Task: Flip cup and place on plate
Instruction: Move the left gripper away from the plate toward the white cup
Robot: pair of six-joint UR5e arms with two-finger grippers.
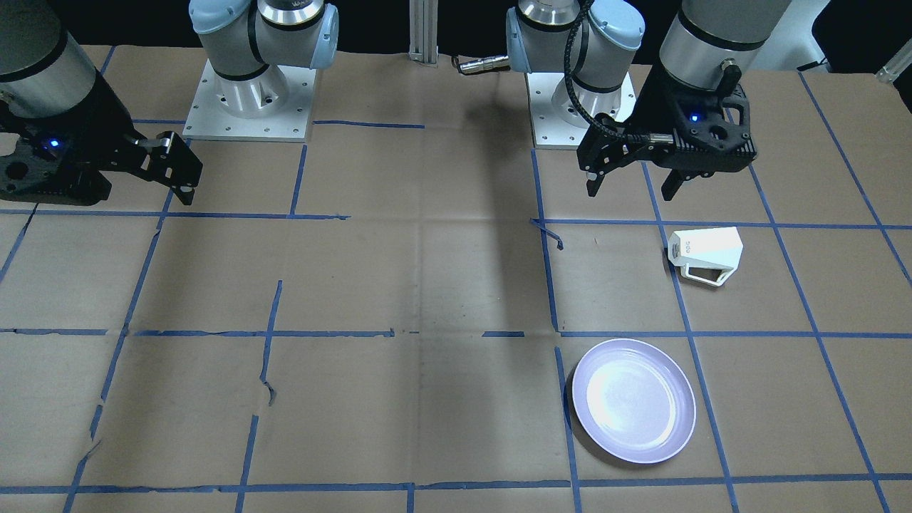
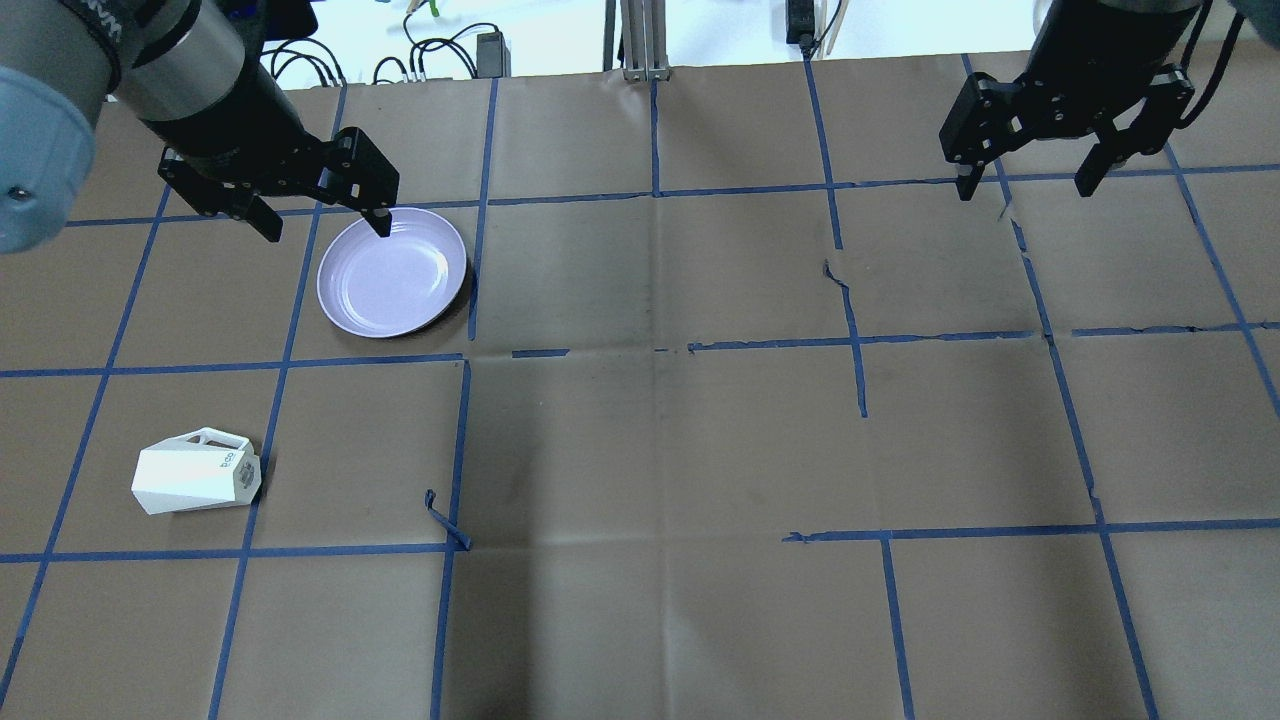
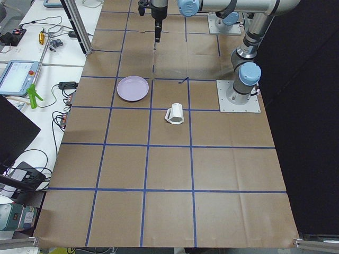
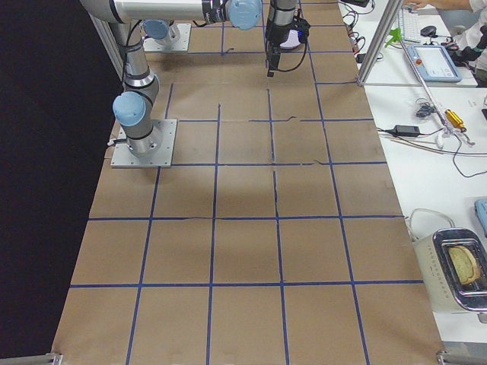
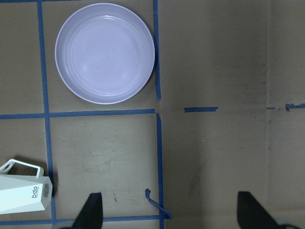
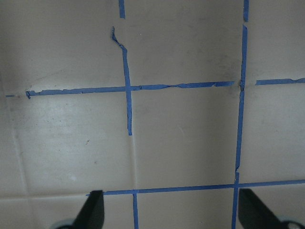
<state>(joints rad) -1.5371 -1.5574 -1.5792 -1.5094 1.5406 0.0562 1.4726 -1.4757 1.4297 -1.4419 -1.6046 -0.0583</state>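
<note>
Overhead cam: I've got the left gripper (image 2: 327, 230) raised over the far-left part of the table (image 2: 650, 450), jaws spread wide w/ nothing btwn them. One finger lines up w/ the rim of the plate (image 2: 392, 290) in this view. The cup (image 2: 195, 478) lies on its side nearer the robot, in the grid square diagonal to the plate's and well apart from it. Its logo'd base points toward table ctr and its handle toward the far side. The right gripper (image 2: 1022, 188) hangs over the far-right area, also spread and holding nothing. Front cam: the left gripper hovers on the robot side of the cup, not touching it. The cup's handle faces the cam, and the plate sits flat nearer the cam. The right gripper shows side-on at the view's left edge. Left-end cam: cup tipped over and plate flat on the brown paper, split by blue tape (image 2: 900, 337) lines, w/ the left gripper hanging high. Right-end cam: the right arm reaches out over the taped paper, gripper hanging clear of it. Left wrist cam: plate top-left, cup cut off at the bottom-left corner, fingertips (image 5: 93, 210) wide apart. Right wrist cam: its fingertips (image 6: 93, 207) are wide apart over paper and tape.
</note>
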